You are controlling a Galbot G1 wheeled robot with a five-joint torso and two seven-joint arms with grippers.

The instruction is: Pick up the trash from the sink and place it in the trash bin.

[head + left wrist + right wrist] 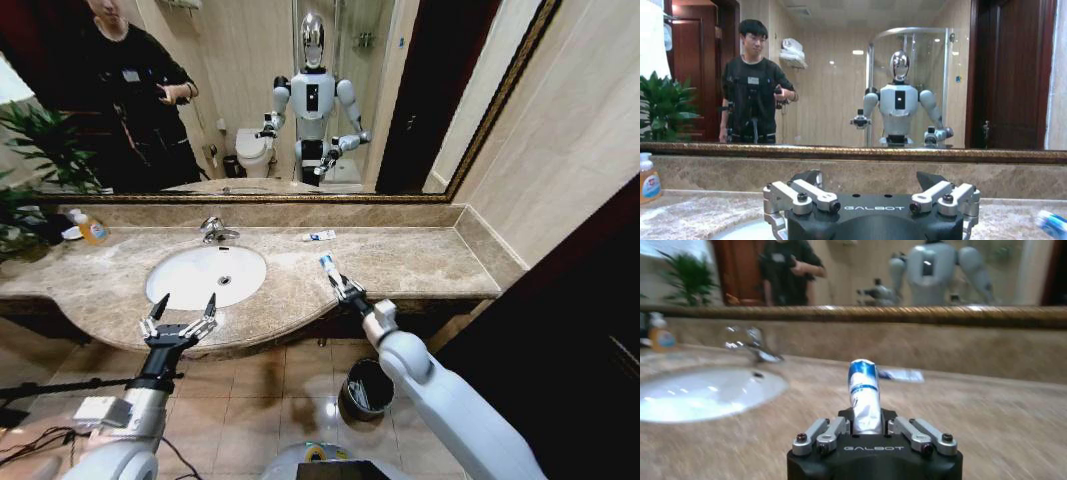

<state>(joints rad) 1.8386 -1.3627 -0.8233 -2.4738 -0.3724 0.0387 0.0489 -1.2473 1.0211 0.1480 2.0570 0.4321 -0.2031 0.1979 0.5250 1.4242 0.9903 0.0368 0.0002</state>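
My right gripper (343,289) (867,426) is shut on a small white tube with a blue end (328,265) (863,390), held over the marble counter just right of the sink (185,270) (700,392). The tube sticks out forward from between the fingers. The oval white basin looks bare inside. My left gripper (185,308) (870,180) hangs open with nothing in it at the sink's near rim. The small dark trash bin (364,389) stands on the tiled floor below the counter, under my right arm. The held tube's blue end (1053,223) shows at the edge of the left wrist view.
Another white and blue tube (320,236) (901,374) lies on the counter near the back wall. A chrome faucet (213,230) (750,342) stands behind the basin. An orange-liquid bottle (92,230) (648,180) sits far left beside a plant (40,150). A mirror covers the wall.
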